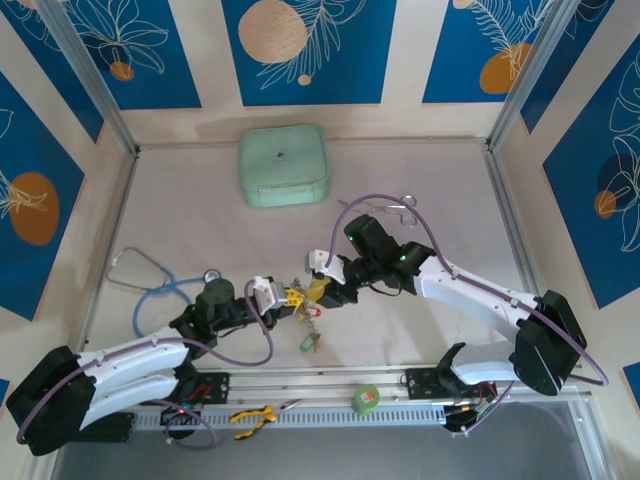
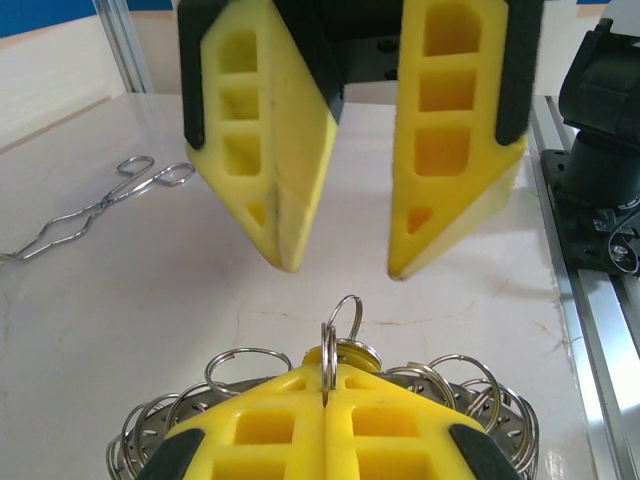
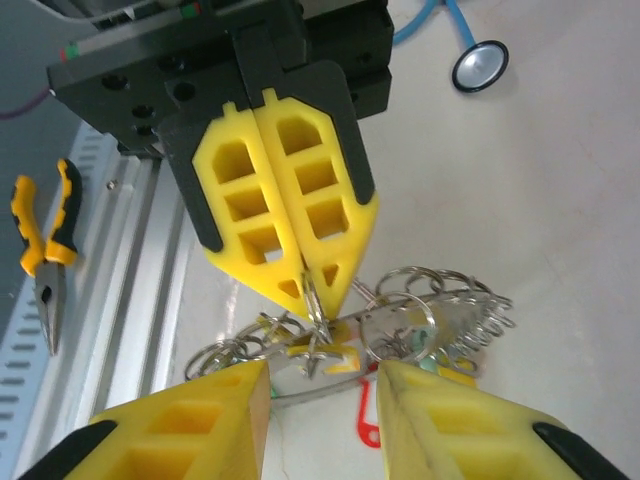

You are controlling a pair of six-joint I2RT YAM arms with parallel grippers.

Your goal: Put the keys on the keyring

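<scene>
left jaws, mine, are pressed flat together at the tips of my left gripper (image 2: 327, 385), pinching a small split ring (image 2: 329, 350) so that its loop stands up on edge out of the seam between the fingers. right jaws stand wide with nothing in them. my right gripper (image 2: 345, 265) hangs just off that loop, tip to tip with the left, apart from it and not touching.

the two of us meet mid-table, closer to the near edge than the far one, left arm reaching in from the left and right arm from the right. the keyring (image 2: 150, 440) sits under my left fingers, fringed all round with more split rings. the keys (image 1: 311, 322) dangle beneath the meeting point, toward the near side, and a red tag (image 3: 368, 425) shows below the bunch.

what the next move turns on, as i judge it, is that the pinched loop points straight at the gap in my right jaws. the left arm is busy holding, so the right is the free one, and it is already in line. i cannot tell which key is meant to go on next.
</scene>
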